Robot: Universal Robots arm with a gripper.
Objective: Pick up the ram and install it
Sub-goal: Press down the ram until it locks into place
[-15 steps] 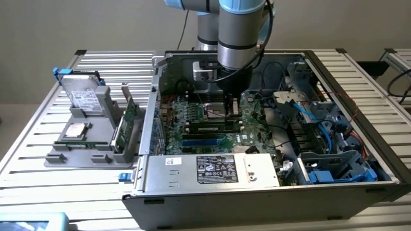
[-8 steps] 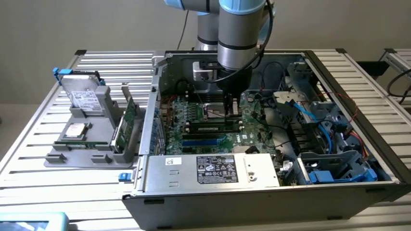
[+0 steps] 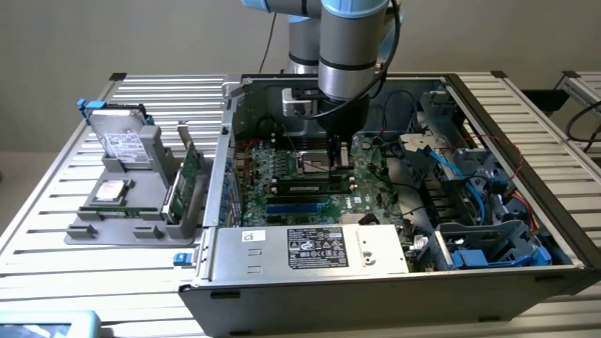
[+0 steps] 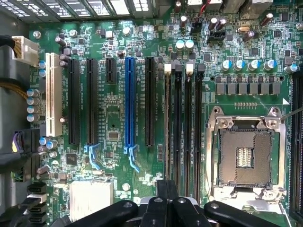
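Note:
The ram [image 3: 310, 189] is a thin green stick with a pale label. It stands in one of the dark memory slots on the motherboard [image 3: 281, 165] inside the open computer case. In the wrist view the ram [image 4: 168, 123] shows edge-on, between white latches. My gripper [image 3: 340, 149] hangs from the arm low inside the case, over the board. Its black fingers [image 4: 166, 196] are shut with nothing between them, and the tips sit above the end of that slot. Whether they touch the stick I cannot tell.
An empty processor socket [image 4: 244, 156] lies beside the memory slots. On the exterior view's left, a grey tray [image 3: 112, 229] holds a silver hard drive [image 3: 122, 137] and a green expansion card [image 3: 191, 169]. The power supply [image 3: 310, 248] and loose cables [image 3: 451, 176] crowd the case.

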